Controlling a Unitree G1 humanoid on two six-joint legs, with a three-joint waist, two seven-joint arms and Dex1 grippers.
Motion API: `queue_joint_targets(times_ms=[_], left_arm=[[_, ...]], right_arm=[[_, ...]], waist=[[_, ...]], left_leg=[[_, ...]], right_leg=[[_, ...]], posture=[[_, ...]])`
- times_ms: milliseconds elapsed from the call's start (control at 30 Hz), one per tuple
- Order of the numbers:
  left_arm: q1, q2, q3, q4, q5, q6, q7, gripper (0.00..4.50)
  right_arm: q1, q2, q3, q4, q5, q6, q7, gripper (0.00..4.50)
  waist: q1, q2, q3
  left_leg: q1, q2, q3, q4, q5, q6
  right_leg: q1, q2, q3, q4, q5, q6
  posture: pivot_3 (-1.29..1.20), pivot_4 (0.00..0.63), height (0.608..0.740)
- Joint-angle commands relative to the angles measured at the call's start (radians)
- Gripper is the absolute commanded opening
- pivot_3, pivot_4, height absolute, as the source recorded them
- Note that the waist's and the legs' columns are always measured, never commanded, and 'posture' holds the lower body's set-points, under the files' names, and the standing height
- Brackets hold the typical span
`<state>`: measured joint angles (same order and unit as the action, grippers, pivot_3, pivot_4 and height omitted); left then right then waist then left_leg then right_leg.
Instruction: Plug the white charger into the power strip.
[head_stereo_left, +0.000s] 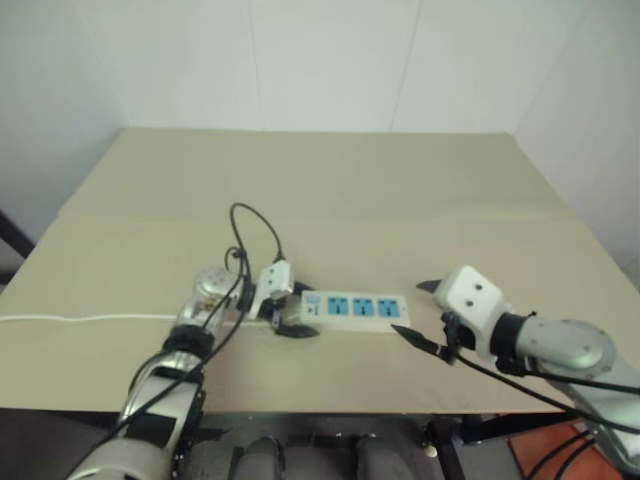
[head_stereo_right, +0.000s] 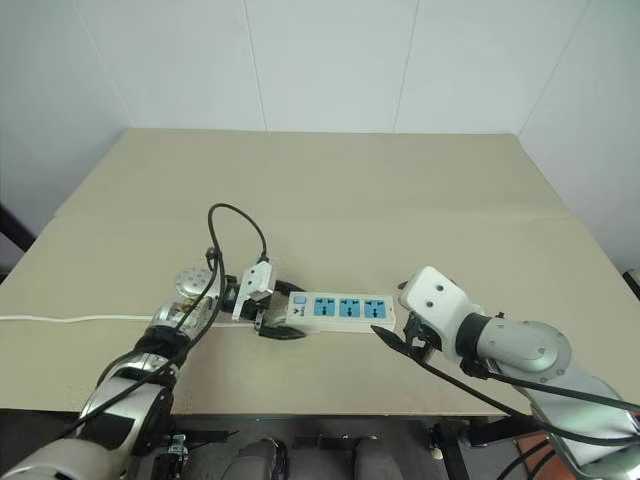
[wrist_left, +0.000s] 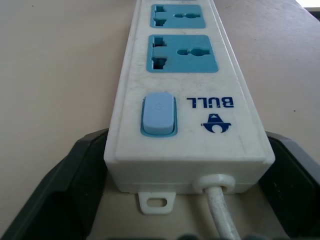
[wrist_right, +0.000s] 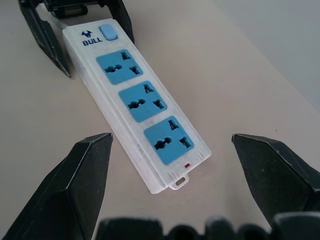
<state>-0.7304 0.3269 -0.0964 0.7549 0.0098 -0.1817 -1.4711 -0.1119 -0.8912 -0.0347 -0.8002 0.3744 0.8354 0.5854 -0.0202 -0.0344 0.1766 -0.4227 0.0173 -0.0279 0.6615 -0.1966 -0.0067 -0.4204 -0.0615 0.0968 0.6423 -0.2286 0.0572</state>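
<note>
Power strip (head_stereo_right: 340, 309) between left end effector (head_stereo_right: 280, 315), right end effector (head_stereo_right: 397, 320).

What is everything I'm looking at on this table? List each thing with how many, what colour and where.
power strip: one, white with three blue sockets and a blue switch, flat near the table's front edge.
cord: one, thin, white, running from the strip's switch end to the table's left edge.
table: one, beige, against white walls.
left gripper: one, black jaws open either side of the strip's switch end.
right gripper: one, black jaws open, facing the strip's other end, apart from it.
</note>
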Motion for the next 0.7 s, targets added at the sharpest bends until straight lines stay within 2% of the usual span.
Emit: queue_joint_targets(times_ms=[33, 167, 233, 333, 400, 700], left_arm=[[0.026, -0.006, 0.029, -0.091, -0.088, 0.039, 0.031, 4.46], [0.022, -0.006, 0.051, -0.084, -0.179, 0.093, -0.005, 4.46], [0.028, -0.015, 0.059, -0.042, -0.189, -0.052, -0.013, 4.46], [0.013, -0.025, 0.078, 0.035, -0.288, -0.038, -0.129, 4.46], [-0.007, -0.030, 0.082, 0.084, -0.321, -0.052, -0.143, 4.46], [-0.114, -0.031, 0.084, 0.353, -0.284, -0.226, -0.143, 4.46]], right_arm=[[-0.015, 0.004, -0.007, -0.010, -0.018, -0.030, -0.002, 4.50], [-0.003, 0.005, -0.011, -0.015, -0.016, -0.020, 0.000, 4.50], [-0.002, 0.007, -0.013, -0.019, -0.014, -0.018, -0.001, 4.50], [-0.004, 0.005, -0.016, -0.016, -0.018, -0.016, -0.003, 4.50], [-0.003, 0.003, -0.024, -0.013, -0.019, -0.014, -0.004, 4.50], [-0.005, -0.005, -0.037, -0.023, -0.018, -0.010, 0.000, 4.50]], waist=[[0.001, 0.000, 0.000], [0.001, 0.000, 0.000], [0.001, 0.000, 0.000], [0.002, 0.000, 0.000], [0.001, 0.000, 0.000], [0.001, 0.000, 0.000]], left_leg=[[0.000, 0.000, 0.000, 0.000, 0.000, 0.000], [0.000, 0.000, 0.000, 0.000, 0.000, 0.000], [0.000, 0.000, 0.000, 0.000, 0.000, 0.000], [0.000, 0.000, 0.000, 0.000, 0.000, 0.000], [0.000, 0.000, 0.000, 0.000, 0.000, 0.000], [0.000, 0.000, 0.000, 0.000, 0.000, 0.000]], right_leg=[[0.000, 0.000, 0.000, 0.000, 0.000, 0.000], [0.000, 0.000, 0.000, 0.000, 0.000, 0.000], [0.000, 0.000, 0.000, 0.000, 0.000, 0.000], [0.000, 0.000, 0.000, 0.000, 0.000, 0.000], [0.000, 0.000, 0.000, 0.000, 0.000, 0.000], [0.000, 0.000, 0.000, -0.001, 0.000, 0.000]], posture=[[0.00, 0.150, 0.740], [0.00, 0.150, 0.740], [0.00, 0.150, 0.740], [0.00, 0.150, 0.740], [0.00, 0.150, 0.740], [0.00, 0.150, 0.740]])
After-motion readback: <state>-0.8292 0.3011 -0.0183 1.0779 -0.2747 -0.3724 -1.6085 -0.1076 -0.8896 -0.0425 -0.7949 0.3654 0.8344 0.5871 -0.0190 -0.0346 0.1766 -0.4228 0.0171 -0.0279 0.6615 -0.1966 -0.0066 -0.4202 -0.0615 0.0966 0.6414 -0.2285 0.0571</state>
